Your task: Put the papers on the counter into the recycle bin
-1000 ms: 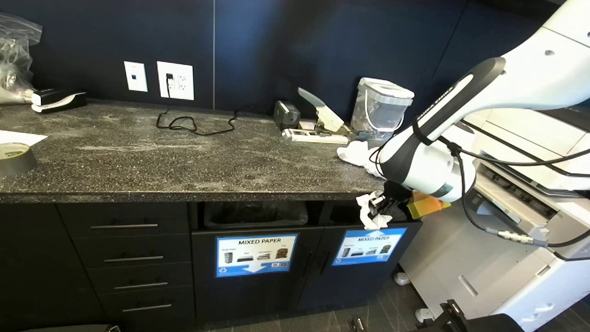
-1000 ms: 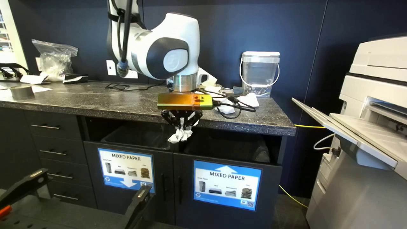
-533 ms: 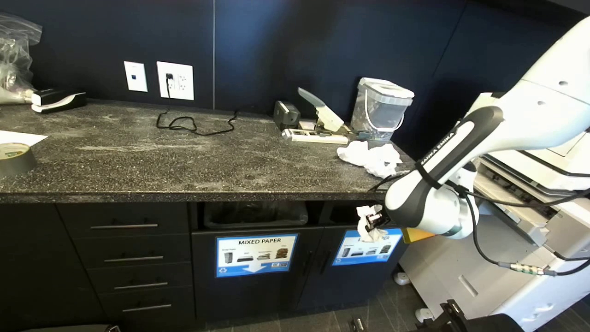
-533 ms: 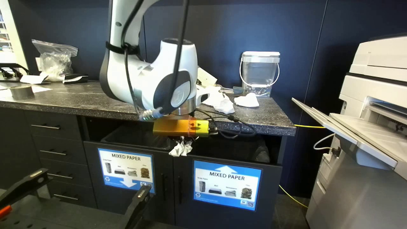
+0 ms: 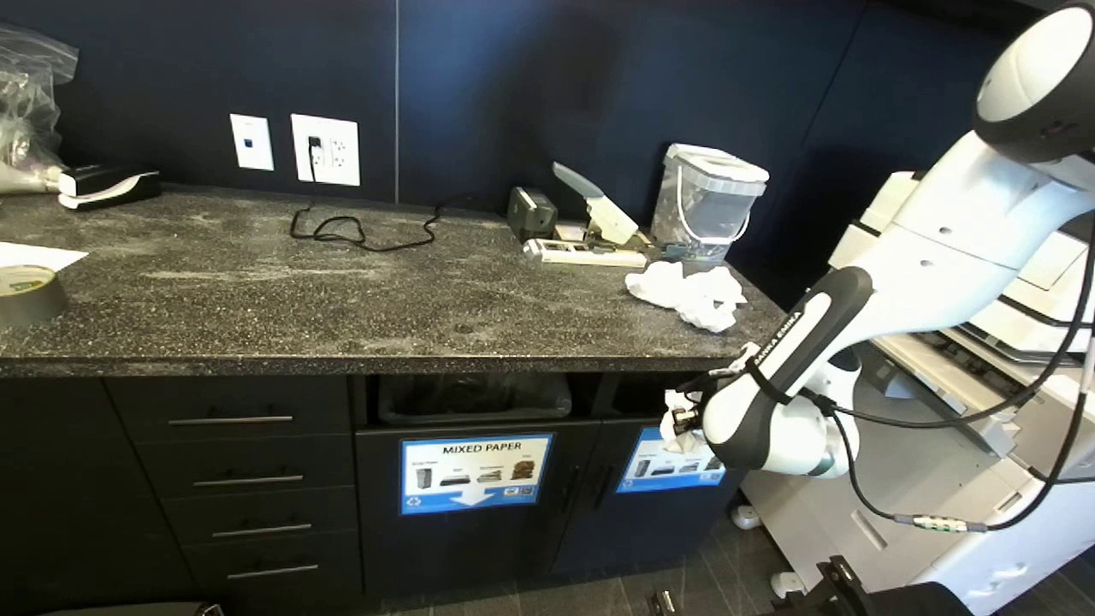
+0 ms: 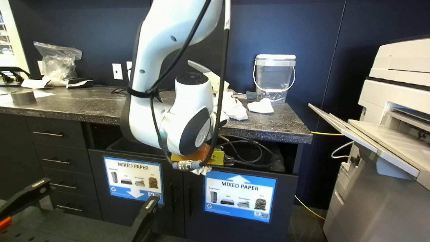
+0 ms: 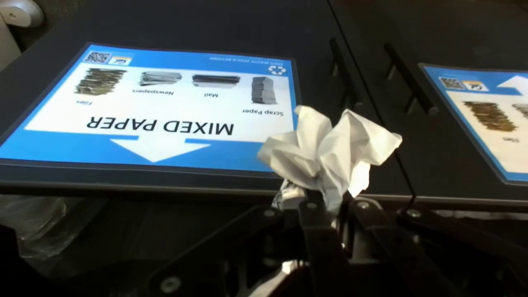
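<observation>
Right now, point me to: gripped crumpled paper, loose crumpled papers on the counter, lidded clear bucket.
Gripped crumpled paper (image 7: pixel 330 154), wrist view: on its creased middle.
Loose crumpled papers (image 5: pixel 697 295), in an exterior view: on white folds mid-pile.
Lidded clear bucket (image 6: pixel 274 75), in an exterior view: on its see-through wall.

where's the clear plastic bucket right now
In both exterior views, the clear plastic bucket stands at the back right of the dark speckled stone counter, behind the crumpled white papers.

The bulky printer (image 6: pixel 378 195) and MIXED PAPER signs (image 5: pixel 476 473) suggest an office workroom.
</observation>
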`<state>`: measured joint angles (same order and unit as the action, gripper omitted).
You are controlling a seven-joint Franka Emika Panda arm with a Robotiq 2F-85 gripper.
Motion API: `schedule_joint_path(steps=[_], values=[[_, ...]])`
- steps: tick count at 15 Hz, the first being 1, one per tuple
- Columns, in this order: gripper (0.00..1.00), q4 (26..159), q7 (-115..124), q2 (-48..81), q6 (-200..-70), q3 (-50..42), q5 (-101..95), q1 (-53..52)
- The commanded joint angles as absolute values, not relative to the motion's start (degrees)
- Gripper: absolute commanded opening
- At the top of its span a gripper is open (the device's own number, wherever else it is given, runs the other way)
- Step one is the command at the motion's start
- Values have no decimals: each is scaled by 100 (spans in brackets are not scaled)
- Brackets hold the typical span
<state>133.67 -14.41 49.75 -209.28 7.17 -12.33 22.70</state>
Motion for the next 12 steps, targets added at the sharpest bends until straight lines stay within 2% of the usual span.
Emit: schedule_joint_path(steps=[1, 12], values=[[10, 12645, -956, 5534, -21511, 536, -1410, 2006], [10, 11335, -149, 6738, -22564, 425, -1248, 1667]])
